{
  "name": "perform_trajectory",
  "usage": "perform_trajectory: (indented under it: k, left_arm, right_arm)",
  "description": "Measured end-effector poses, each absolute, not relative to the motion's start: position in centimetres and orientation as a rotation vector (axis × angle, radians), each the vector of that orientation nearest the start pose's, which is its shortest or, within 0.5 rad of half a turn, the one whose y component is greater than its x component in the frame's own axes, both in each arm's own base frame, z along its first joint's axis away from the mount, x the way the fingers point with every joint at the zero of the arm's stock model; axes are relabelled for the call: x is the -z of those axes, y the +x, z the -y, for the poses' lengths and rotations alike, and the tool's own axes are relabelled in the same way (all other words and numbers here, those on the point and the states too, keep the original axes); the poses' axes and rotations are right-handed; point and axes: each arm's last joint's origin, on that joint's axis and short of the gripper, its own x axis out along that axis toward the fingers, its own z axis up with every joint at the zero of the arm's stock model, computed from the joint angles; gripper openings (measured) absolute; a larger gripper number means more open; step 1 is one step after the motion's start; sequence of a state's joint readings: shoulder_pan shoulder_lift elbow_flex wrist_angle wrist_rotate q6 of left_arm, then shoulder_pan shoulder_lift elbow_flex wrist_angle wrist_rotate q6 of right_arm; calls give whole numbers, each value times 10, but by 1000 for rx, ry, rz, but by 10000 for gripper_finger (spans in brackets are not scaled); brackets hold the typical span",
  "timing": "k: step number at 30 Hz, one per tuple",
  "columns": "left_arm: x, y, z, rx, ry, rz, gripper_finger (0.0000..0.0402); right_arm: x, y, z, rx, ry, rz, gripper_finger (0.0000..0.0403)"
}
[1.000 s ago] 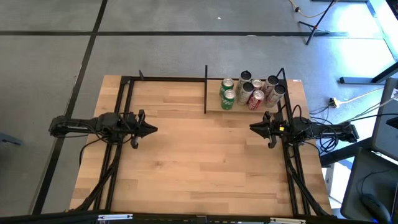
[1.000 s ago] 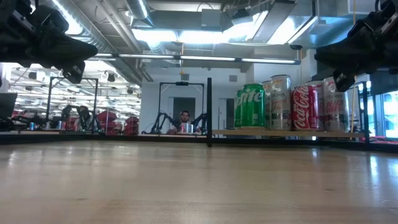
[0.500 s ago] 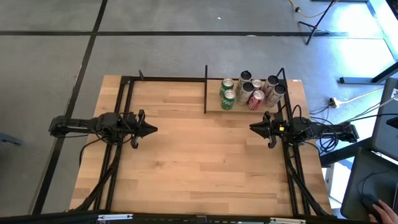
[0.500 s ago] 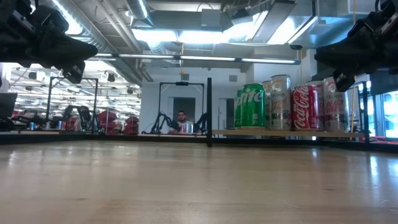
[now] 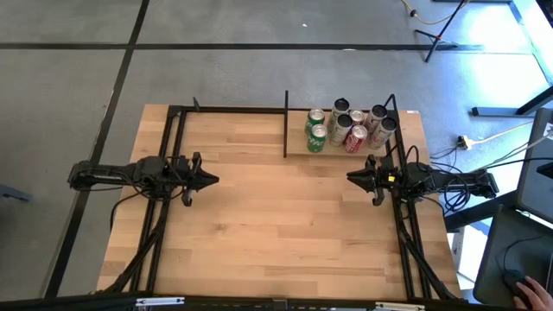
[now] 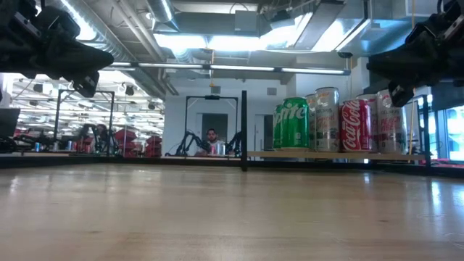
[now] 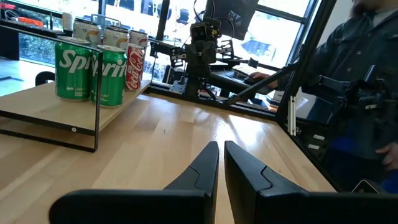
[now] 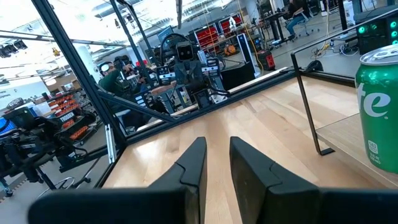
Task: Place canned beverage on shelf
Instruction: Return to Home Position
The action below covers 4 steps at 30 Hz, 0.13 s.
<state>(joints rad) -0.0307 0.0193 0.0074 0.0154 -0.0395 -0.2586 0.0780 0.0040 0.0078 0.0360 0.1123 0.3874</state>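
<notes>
High view puts the shelf [image 5: 295, 147] at the far right of the wooden tabletop [image 5: 276, 225], with every can on its board: two green Sprite cans [image 5: 316, 130] at its left end, a red Coca-Cola can [image 5: 355, 139] at the near edge, and pale cans [image 5: 380, 125] to the right and behind. No can is left on the bare table, so the stocking looks finished and only the retreat remains.

Both arms lie folded at the table's sides, raised off the wood and pointing inward at each other. The left gripper [image 5: 212, 180] sits at the left side, its fingers pressed almost together with a thin slit between them, holding nothing. The right gripper [image 5: 352, 177] is on the near side of the shelf's near edge, fingers narrowly parted and empty.

To finish well, any last settling should be slow and kept low in reach. The right arm is the one to watch: a drift toward the far side would likely meet the black frame rods or nudge the Coca-Cola can. The left arm has open table ahead.

A seated person [image 7: 360, 93] is just off the table's edge in the left wrist view, and cables [image 5: 484, 142] trail on the floor to the right.
</notes>
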Motion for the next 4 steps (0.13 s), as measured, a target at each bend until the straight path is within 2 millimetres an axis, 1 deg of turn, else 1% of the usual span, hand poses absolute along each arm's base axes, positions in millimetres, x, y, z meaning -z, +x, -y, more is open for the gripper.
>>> perform_trajectory:
  k: [4]
  left_arm:
    - [-166,98,2,-8,-259,5,20]
  right_arm:
    - [-169,97,-4,26,391,46,58]
